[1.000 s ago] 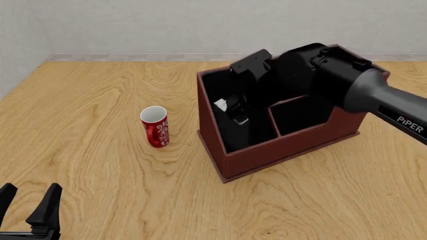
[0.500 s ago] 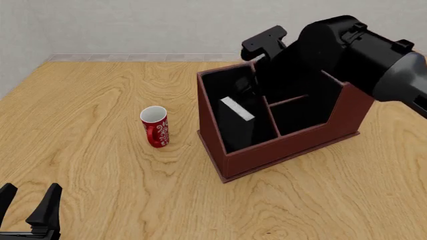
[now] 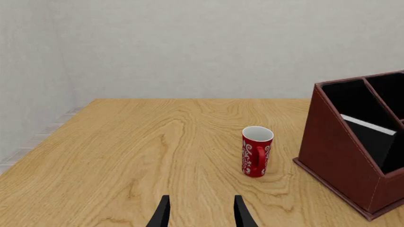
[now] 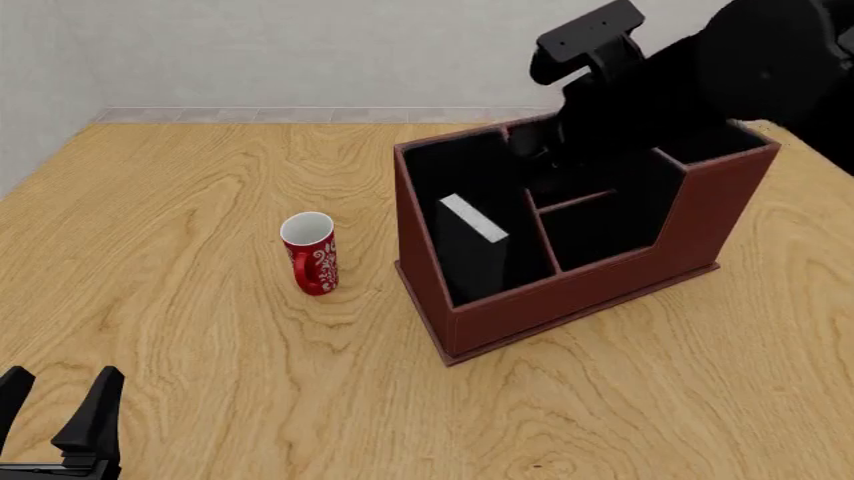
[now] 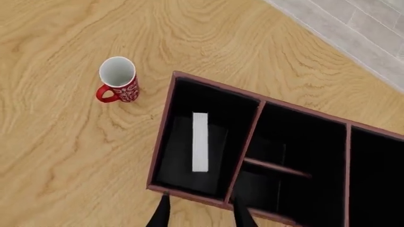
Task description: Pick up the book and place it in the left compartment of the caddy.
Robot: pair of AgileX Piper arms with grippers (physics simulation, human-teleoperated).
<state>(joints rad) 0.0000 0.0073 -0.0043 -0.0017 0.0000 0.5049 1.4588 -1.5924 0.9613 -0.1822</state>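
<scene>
The black book (image 4: pixel 470 250) stands with its white page edges up inside the left compartment (image 4: pixel 461 175) of the reddish-brown caddy (image 4: pixel 574 300). From above, the right wrist view shows the book (image 5: pixel 200 142) as a white strip in that slot, leaning slightly. My right gripper (image 5: pixel 202 216) hangs above the caddy, open, with nothing between its fingers and apart from the book. The right arm (image 4: pixel 694 70) rises over the caddy's back. My left gripper (image 4: pixel 56 402) rests open near the table's front left corner, far from the caddy.
A red patterned mug (image 4: pixel 311 255) stands upright left of the caddy, a short gap away. The caddy's two smaller divided slots (image 4: pixel 601 225) lie right of the book's slot. A grey wall runs behind the table.
The right arm let go of the book and lifted up and back out of the caddy. The book stays in the left compartment. The left arm has not moved.
</scene>
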